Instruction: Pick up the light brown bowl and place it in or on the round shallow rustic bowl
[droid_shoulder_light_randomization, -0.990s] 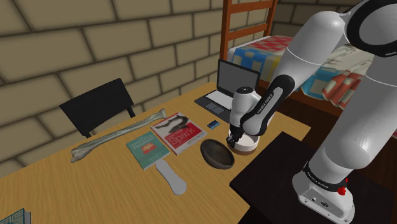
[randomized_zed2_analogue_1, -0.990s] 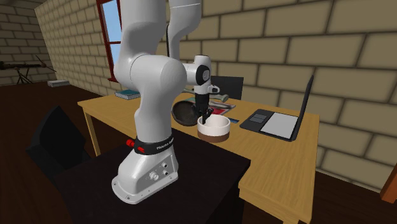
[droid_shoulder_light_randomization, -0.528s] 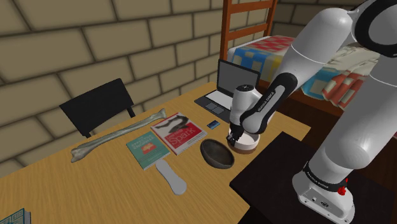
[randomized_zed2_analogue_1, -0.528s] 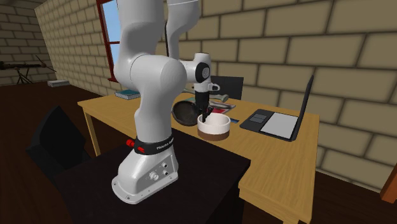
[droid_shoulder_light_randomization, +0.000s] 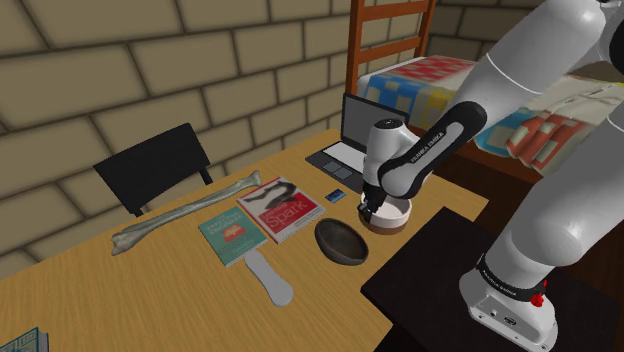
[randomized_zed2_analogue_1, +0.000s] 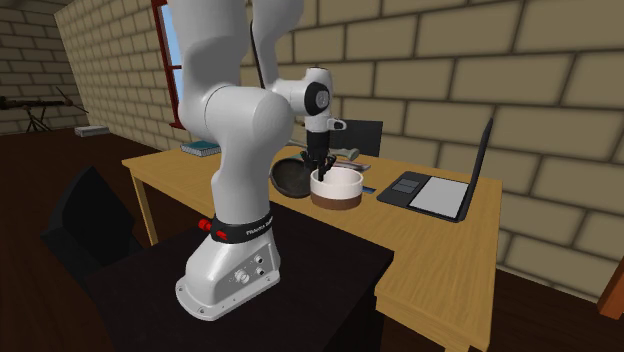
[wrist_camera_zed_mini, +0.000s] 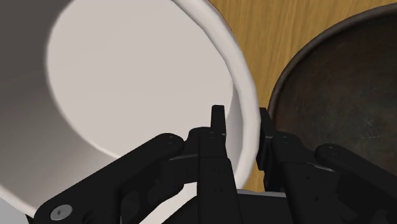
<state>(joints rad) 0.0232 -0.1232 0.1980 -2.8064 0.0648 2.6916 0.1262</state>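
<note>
Here, bowl rim between the fingers

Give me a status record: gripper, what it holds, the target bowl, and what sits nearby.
gripper: shut on the bowl's wall, one finger inside, one outside
held item: white bowl with a brown base
lift: it is clear of the table
target: dark shallow bowl, on the table, nothing in it
relation: target lies beside the held bowl, on the shoulder view's left, with bare wood between their rims
nearby: laptop behind, books, long bone
</note>
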